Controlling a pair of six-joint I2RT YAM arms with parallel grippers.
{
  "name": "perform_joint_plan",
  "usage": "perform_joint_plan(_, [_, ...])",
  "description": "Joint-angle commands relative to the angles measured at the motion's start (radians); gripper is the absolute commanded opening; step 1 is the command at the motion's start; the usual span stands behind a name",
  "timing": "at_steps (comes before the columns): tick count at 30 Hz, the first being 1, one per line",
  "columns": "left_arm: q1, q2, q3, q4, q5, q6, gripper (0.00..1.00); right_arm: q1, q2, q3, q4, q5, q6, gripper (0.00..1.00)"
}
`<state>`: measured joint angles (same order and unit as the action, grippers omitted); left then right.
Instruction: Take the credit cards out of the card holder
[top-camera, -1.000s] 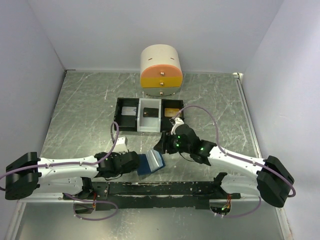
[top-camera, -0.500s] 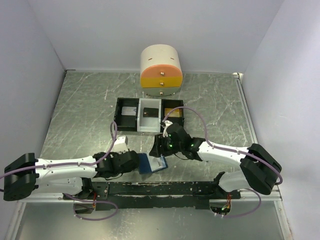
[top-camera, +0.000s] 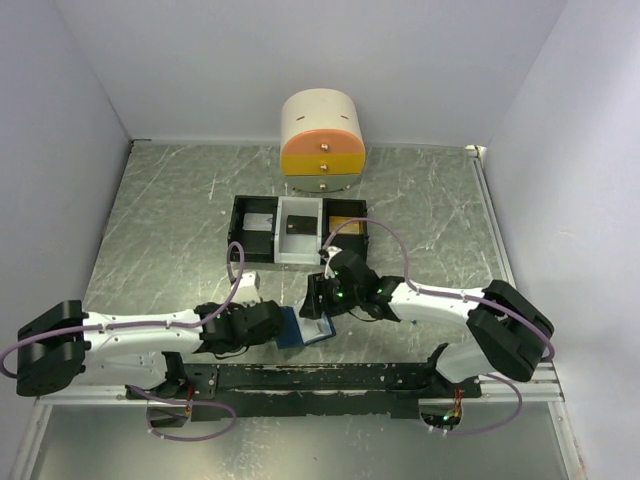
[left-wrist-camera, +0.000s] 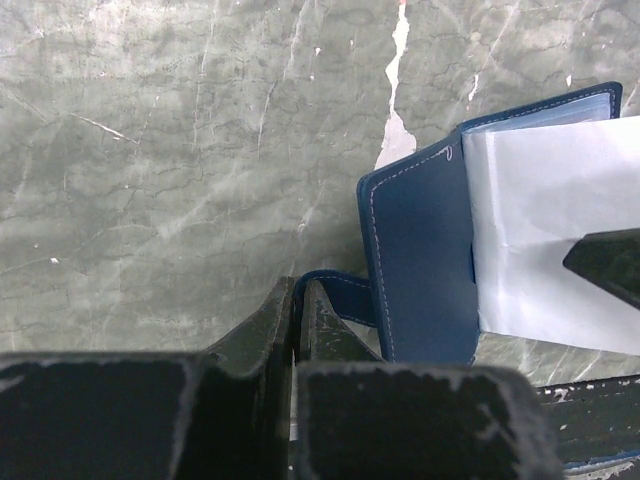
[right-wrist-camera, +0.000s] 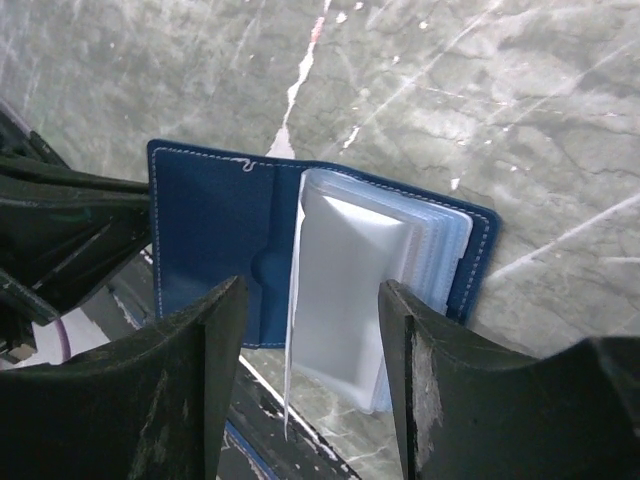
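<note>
The card holder lies open near the front rail, dark blue cover with pale clear sleeves. In the right wrist view the cover lies flat and the sleeves fan up; no card shows in them. My left gripper is shut on the holder's clasp tab; it shows in its own wrist view. My right gripper is open just above the sleeves, with its jaws wide apart in the right wrist view. A tan-gold credit card lies in the tray's right compartment.
The black-and-white three-compartment tray stands behind the holder, with a pale item at left and a dark one in the middle. A cream-and-orange drawer unit stands at the back. The black rail runs along the front.
My right gripper has moved left and down over the open holder. The holder has dropped from tilted up to lying flatter. My left gripper has stayed shut on the tab.
</note>
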<state>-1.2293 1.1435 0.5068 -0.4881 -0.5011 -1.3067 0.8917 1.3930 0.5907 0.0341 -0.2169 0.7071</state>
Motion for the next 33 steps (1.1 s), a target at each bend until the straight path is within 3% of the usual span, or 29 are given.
perform_joint_plan(1, [0.002,0.011,0.025,0.016,-0.001,0.009,0.07,0.006,0.005,-0.016,0.077,-0.1,-0.01,0.54])
perform_joint_plan(8, [0.002,0.003,0.01,0.036,0.003,0.007,0.07,0.012,0.061,-0.007,0.203,-0.287,0.018,0.54])
perform_joint_plan(11, [0.002,0.001,0.014,0.018,0.004,0.006,0.07,0.012,0.016,0.018,0.077,-0.125,-0.017,0.55])
perform_joint_plan(14, [0.002,-0.007,0.015,-0.016,-0.002,-0.006,0.07,0.008,-0.081,0.025,-0.042,0.072,-0.05,0.62])
perform_joint_plan(17, [0.002,-0.029,0.003,-0.015,-0.005,-0.005,0.07,0.006,-0.131,0.04,-0.132,0.176,-0.062,0.7])
perform_joint_plan(25, [0.002,-0.058,-0.022,0.026,0.006,0.005,0.07,0.008,-0.043,0.007,0.026,-0.009,-0.032,0.71])
perform_joint_plan(33, [0.002,-0.014,-0.006,0.025,0.017,0.013,0.07,0.009,0.061,0.019,0.028,-0.033,-0.027,0.69])
